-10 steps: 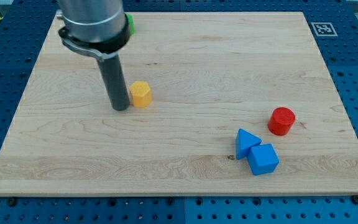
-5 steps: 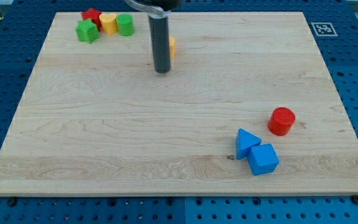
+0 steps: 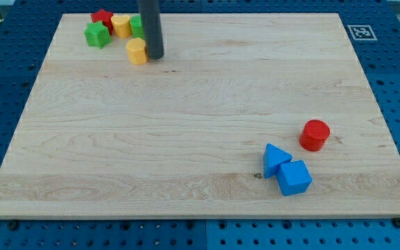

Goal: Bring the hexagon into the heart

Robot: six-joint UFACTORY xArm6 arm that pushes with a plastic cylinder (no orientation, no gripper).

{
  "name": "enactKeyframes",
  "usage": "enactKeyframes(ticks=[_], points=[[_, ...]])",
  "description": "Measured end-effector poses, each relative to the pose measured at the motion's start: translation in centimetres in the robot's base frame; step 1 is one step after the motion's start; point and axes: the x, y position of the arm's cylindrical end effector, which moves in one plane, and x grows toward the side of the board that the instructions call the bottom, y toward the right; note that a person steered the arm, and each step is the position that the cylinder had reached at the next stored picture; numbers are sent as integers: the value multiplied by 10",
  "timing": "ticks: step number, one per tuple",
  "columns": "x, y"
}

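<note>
The yellow hexagon [image 3: 137, 51] lies near the view's top left. My tip [image 3: 155, 57] touches its right side; the dark rod rises out of the view's top. Just above and left is a cluster: a green star block [image 3: 97, 34], a red block [image 3: 102, 17], a yellow heart block [image 3: 121, 26] and a green block [image 3: 137, 26] partly hidden behind the rod. The hexagon sits a little below the yellow heart, apart from it.
A red cylinder [image 3: 314, 135] stands at the view's right. A blue triangle [image 3: 275, 159] and a blue cube [image 3: 294, 177] touch at the lower right. A fiducial marker [image 3: 360, 32] is at the board's [image 3: 200, 194] top right corner.
The rod went up and right with the hexagon, then swung left. The hexagon has moved up and left to just below the cluster. The other blocks have not moved.
</note>
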Motion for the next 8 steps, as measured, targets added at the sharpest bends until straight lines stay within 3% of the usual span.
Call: enactKeyframes(ticks=[1,2,3,6,8], points=[[1,14],[39,25],[49,8],[-12,-86],[31,1]])
